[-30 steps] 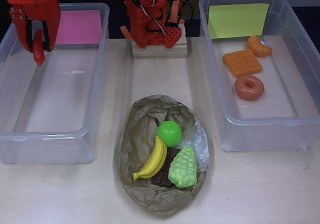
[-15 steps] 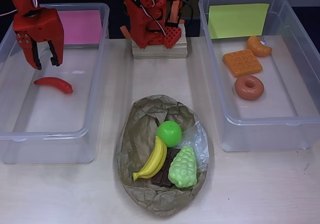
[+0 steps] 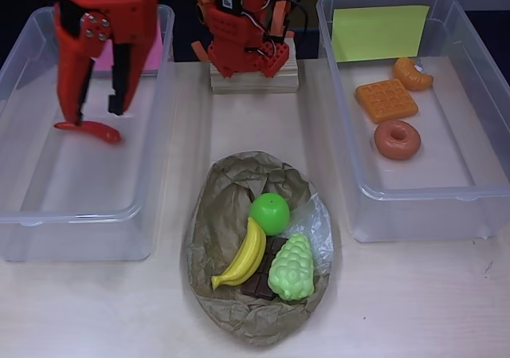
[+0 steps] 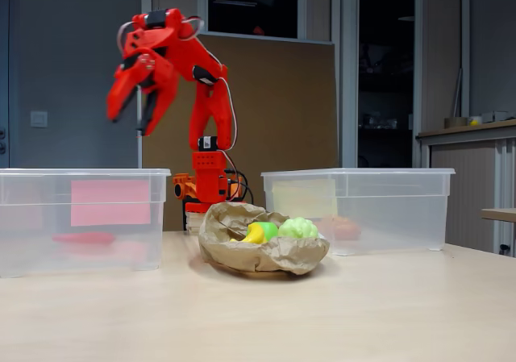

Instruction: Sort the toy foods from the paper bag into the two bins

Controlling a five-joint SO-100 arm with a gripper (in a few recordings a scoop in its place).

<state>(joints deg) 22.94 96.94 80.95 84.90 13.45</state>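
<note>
Lying below open jaws (image 3: 94,112): red chili (image 3: 89,130)

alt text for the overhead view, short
A red robot gripper hangs open above the pink-labelled bin, where a red chili lies. A paper bag at centre holds a banana, apple, grapes and chocolate bar.

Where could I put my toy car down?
On the bare table left of the bag, or right of it, before the yellow-label bin. The pink-label bin has room before the chili. The bag is crowded.
</note>
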